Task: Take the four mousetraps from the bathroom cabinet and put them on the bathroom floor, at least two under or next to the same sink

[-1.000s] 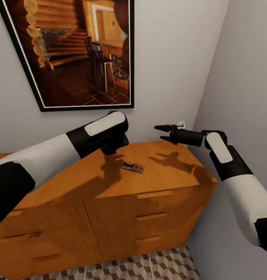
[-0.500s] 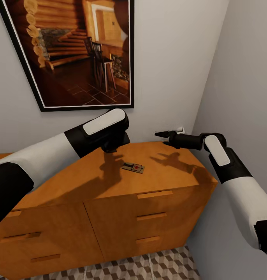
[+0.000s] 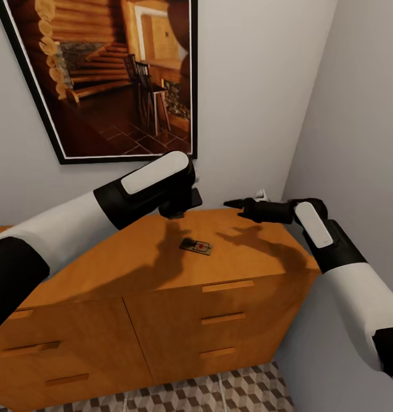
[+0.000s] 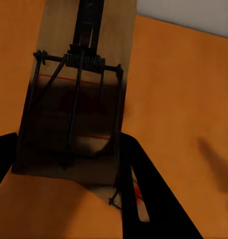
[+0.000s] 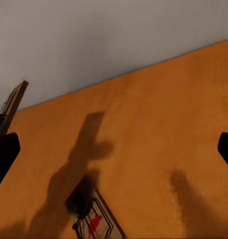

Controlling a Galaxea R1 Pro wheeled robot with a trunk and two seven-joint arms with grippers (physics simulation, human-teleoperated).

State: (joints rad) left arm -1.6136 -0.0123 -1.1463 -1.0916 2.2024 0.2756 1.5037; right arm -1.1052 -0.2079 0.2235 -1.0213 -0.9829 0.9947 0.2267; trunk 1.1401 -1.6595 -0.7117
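Room: grey walls, framed picture (image 3: 105,74) above a wooden cabinet (image 3: 162,309).
Mousetraps: two; one lies on the cabinet top (image 3: 196,246), one held above it (image 4: 76,94).
Left tool (image 4: 69,164): closed on the held mousetrap.
Right tool (image 3: 234,207): spread open, empty, above the cabinet top.
Bathroom floor (image 3: 231,395): cube-pattern tiles at the cabinet's foot.

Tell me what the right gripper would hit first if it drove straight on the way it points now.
Probably the cabinet top, toward its back: the right gripper points down at it, past the mousetrap lying there.
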